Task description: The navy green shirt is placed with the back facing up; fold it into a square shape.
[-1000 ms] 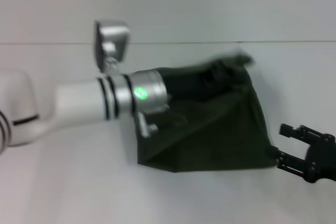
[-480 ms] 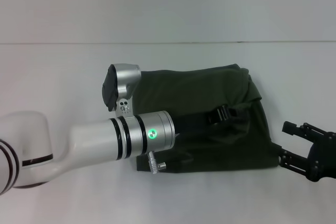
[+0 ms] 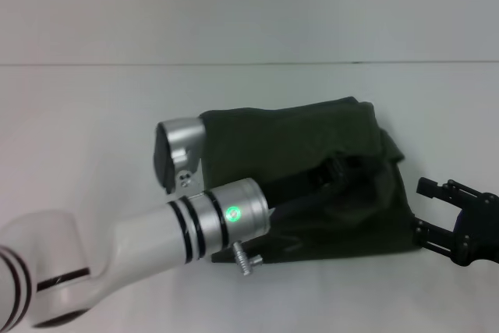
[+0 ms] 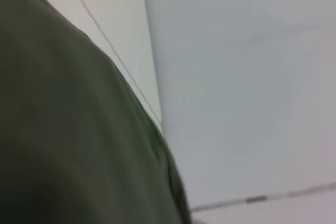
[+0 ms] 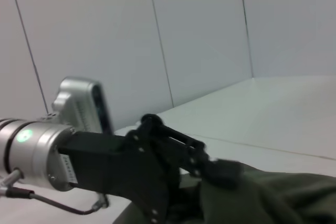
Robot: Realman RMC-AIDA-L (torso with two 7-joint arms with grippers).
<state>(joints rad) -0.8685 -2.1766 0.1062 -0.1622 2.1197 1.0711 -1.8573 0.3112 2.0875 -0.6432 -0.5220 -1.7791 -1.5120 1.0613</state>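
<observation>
No text, label, brand, number or sign can be read on anything in these views.

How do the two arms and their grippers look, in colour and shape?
The left arm is glossy white with black rings, a silver wrist cuff with a green light, and a thin cable. The left gripper and the right gripper are black, angular linkage.
</observation>
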